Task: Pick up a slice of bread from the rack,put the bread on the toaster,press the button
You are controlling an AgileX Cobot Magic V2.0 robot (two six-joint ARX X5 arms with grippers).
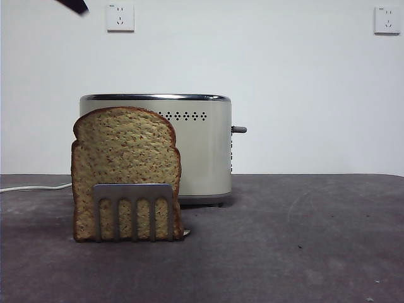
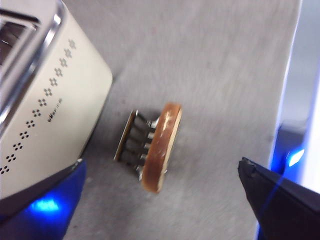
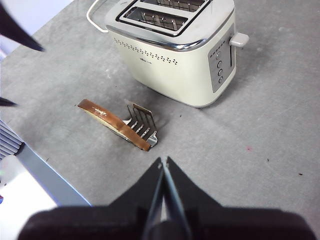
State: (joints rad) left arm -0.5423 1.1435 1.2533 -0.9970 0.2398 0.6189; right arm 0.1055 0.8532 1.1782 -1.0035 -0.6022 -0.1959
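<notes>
**Bread in the rack beside the toaster, both grippers away from it**

The bread (image 1: 124,170) is seen standing upright in the rack (image 1: 134,211), in front of the toaster (image 1: 201,148) and covering a part of its wall in the front view. From this low view the slice looks almost as tall as the toaster, and the lever (image 1: 238,129) is seen at the toaster's side. A white cord (image 1: 35,187) is laid on the table (image 1: 297,246) behind the bread.

How far the bread stands from the toaster is not shown by the front view. This is shown by the wrist views: in the right wrist view the rack (image 3: 141,125) is placed a little apart from the toaster (image 3: 175,65), with grey table (image 3: 260,145) between them, and the bread (image 3: 112,123) is held at the rack's side turned away from the toaster. Two open slots and a column of small buttons (image 3: 219,64) beside the lever are seen only there.

The right gripper (image 3: 163,162) is held high above the table, far from the rack, with its jaws pressed together. The left gripper (image 2: 165,200) is spread wide, with the bread (image 2: 161,146) and rack (image 2: 134,140) seen edge-on between its jaws, far below. Nothing is touched by either gripper. In the front view only a black tip (image 1: 74,5) is shown at the top corner.
</notes>
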